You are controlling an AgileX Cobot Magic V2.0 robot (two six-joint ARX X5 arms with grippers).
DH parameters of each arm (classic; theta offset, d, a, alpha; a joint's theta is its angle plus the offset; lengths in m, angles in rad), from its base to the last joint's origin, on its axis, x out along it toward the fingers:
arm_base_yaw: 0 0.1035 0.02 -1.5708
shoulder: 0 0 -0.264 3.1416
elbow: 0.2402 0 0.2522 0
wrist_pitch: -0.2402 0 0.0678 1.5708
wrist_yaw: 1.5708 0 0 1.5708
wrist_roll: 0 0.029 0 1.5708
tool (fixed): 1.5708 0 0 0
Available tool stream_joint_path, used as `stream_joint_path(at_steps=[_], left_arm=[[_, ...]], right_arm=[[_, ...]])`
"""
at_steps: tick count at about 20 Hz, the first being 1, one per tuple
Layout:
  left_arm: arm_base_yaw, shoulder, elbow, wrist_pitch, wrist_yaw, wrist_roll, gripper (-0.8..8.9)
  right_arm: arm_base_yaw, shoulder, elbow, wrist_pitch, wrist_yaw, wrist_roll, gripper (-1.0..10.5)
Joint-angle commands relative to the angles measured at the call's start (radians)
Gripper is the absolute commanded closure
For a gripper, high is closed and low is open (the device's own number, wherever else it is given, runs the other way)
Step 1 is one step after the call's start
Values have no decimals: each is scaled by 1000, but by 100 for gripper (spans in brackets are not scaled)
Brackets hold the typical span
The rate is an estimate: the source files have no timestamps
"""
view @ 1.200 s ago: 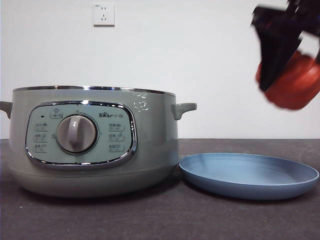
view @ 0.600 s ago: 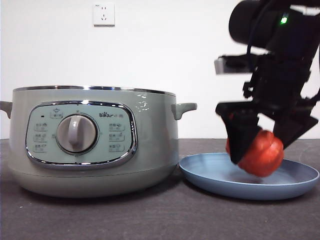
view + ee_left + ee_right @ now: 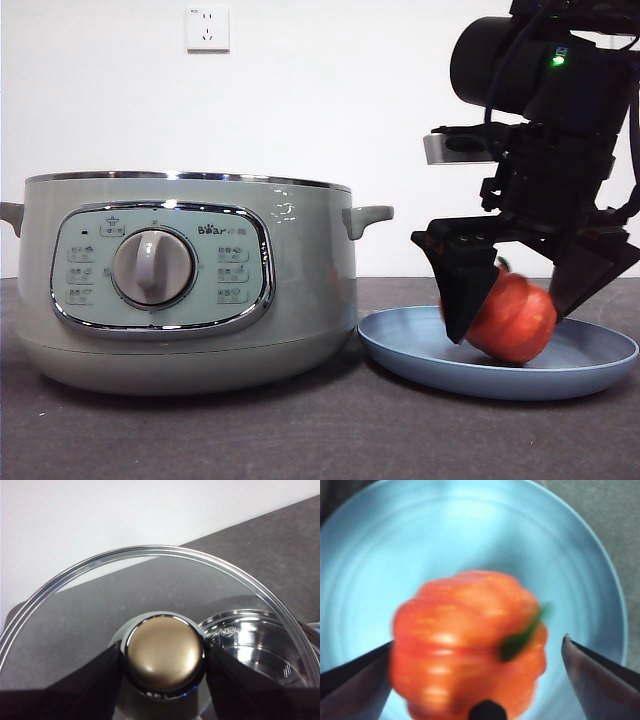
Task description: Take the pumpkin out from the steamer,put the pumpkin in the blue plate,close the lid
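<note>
The orange-red pumpkin point(image 3: 512, 318) lies tilted in the blue plate point(image 3: 600, 367), right of the sage-green steamer point(image 3: 190, 280). My right gripper point(image 3: 508, 322) hangs over the plate with its jaws spread on either side of the pumpkin. In the right wrist view the pumpkin point(image 3: 470, 640) is blurred over the plate point(image 3: 470, 525), and one jaw of the right gripper point(image 3: 477, 642) stands clearly apart from it. My left gripper point(image 3: 165, 656) is shut on the lid's knob point(image 3: 165, 650) and holds the glass lid point(image 3: 150, 580) in the air. The steamer's open steel bowl point(image 3: 252, 645) shows through the glass.
A white wall with a socket point(image 3: 207, 28) stands behind the dark table point(image 3: 300, 440). The steamer's side handle point(image 3: 368, 216) juts toward the plate. The steamer stands open, without its lid.
My right gripper came down from the upper right with the pumpkin to the plate. Its jaws have spread, and the pumpkin now rests in the plate.
</note>
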Motion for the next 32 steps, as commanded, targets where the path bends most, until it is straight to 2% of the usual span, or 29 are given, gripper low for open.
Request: stream_joint_path(at_steps=[1,3,7,9,17,21,25,32], left_arm=[[0,-11,15,56,-4,14,822],[0,-11,15,60,-4,14,822],[0,-2,15,64,-4,14,822],[0,17,15,66,8,14,822],[0,179,15,116,271,-8,822],[0,279,15,121,338,-9,822],[-19,382,14,121,385,-9,822],[-45,504,13,133,380,-9,822]], right_arm=[[8,-20,-9,1,-2,7,345],[13,-63,-9,-4,-5,8,348],[13,-218,-6,-32,-99,16,348],[13,-307,1,-53,-106,23,348],[11,-608,4,-55,-97,39,349],[11,-666,4,-54,-91,41,349],[11,-672,4,-54,5,41,350],[11,-672,4,-49,7,40,350]])
